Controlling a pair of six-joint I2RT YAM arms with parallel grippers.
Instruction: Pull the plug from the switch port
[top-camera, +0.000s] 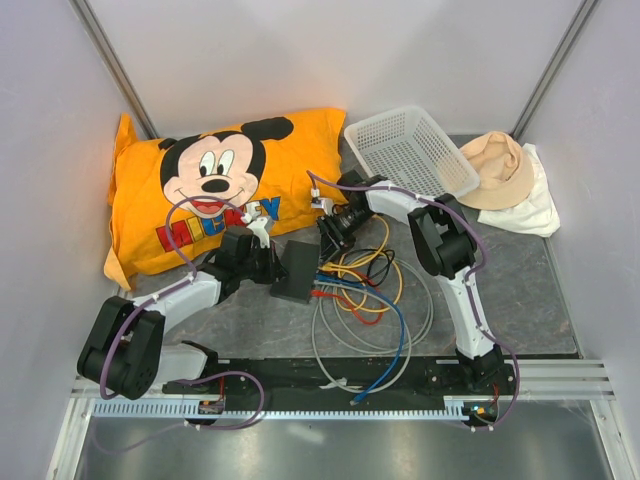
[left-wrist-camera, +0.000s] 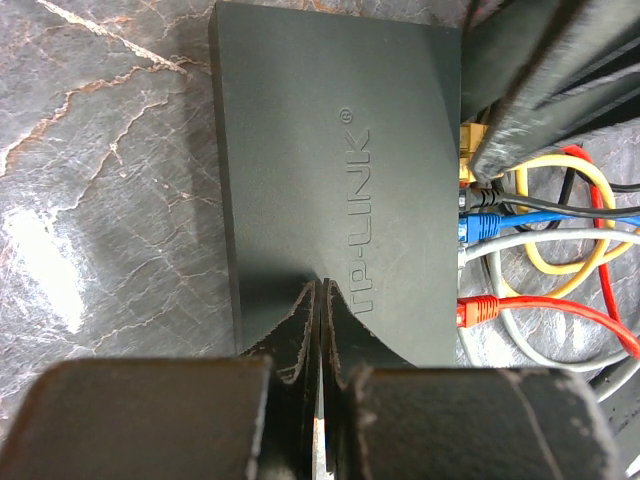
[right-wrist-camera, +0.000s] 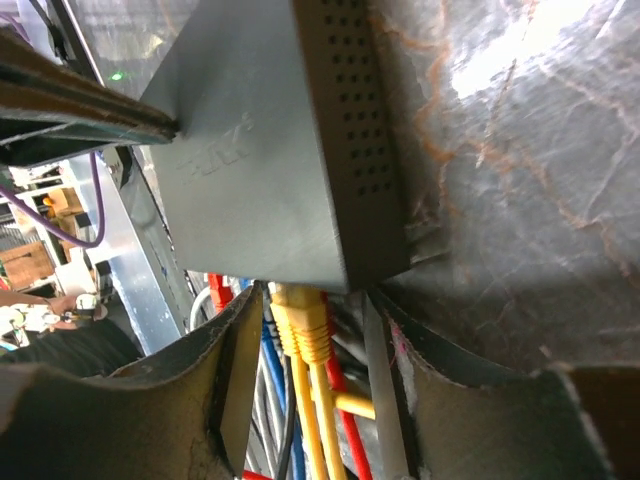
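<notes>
Pinning the switch (left-wrist-camera: 330, 170) flat, the left gripper (left-wrist-camera: 318, 290) has its jaws shut tight on nothing, tips resting on the box's top at the edge nearest it, with the sockets (left-wrist-camera: 462, 215) off to its side. The right gripper (right-wrist-camera: 310, 315) is about half open and straddles the yellow plug (right-wrist-camera: 300, 325) with a gap showing on each side, so nothing is gripped yet; the switch sits straight ahead of its fingertips. The plug and its cable (right-wrist-camera: 318, 420) run lengthwise back between the fingers toward the wrist, so the right arm is nearer and the pull likely goes straight back.
</notes>
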